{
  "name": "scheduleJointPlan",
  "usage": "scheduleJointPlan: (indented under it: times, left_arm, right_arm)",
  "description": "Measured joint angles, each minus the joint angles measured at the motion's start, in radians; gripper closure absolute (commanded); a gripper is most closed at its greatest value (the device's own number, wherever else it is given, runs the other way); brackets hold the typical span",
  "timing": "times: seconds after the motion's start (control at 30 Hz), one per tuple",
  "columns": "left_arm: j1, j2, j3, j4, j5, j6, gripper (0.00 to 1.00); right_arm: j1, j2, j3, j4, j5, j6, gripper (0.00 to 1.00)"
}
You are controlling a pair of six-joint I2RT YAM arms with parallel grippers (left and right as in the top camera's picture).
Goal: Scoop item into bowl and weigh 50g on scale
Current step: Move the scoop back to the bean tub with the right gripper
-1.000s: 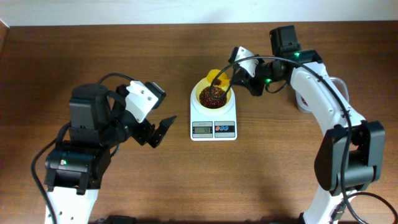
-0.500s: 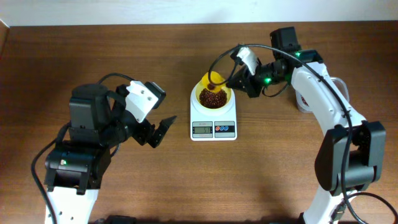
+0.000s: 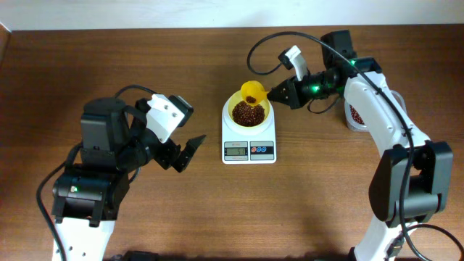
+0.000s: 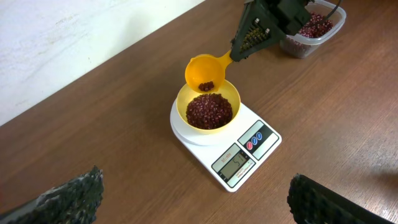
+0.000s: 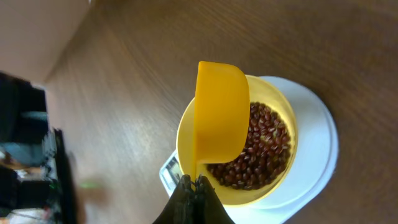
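We are topping up: the right gripper [image 3: 278, 93] pinches the scoop [image 4: 205, 71] over the bowl [image 4: 236, 99] on the scale [image 4: 264, 119], while the left gripper [image 3: 185, 153] is spread. Next, we probably need only small changes to the beans [image 4: 209, 111].

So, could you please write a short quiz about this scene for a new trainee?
1. True or false: the bowl stands on the scale.
2. What does the right tool hold? A) the bowl B) the yellow scoop C) nothing
3. Fill in: the left tool is ____ and empty.
Key: 1 true; 2 B; 3 open.
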Motion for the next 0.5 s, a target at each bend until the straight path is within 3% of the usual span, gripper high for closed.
scheduleJointPlan:
  times: [0.23,0.4,0.5]
  left_arm:
    - [0.0,0.0,0.0,0.0,0.0,0.0,0.01]
    - [0.0,0.0,0.0,0.0,0.0,0.0,0.01]
    - [0.0,0.0,0.0,0.002,0.0,0.0,0.01]
  right_arm:
    - [-0.093,0.0,0.0,-0.089,-0.138,0.098,0.96]
    - [-0.346,-0.002,0.0,-0.199,-0.166,0.093,0.96]
    - [-0.491,-0.036,-0.002,-0.337,-0.15,0.008,0.96]
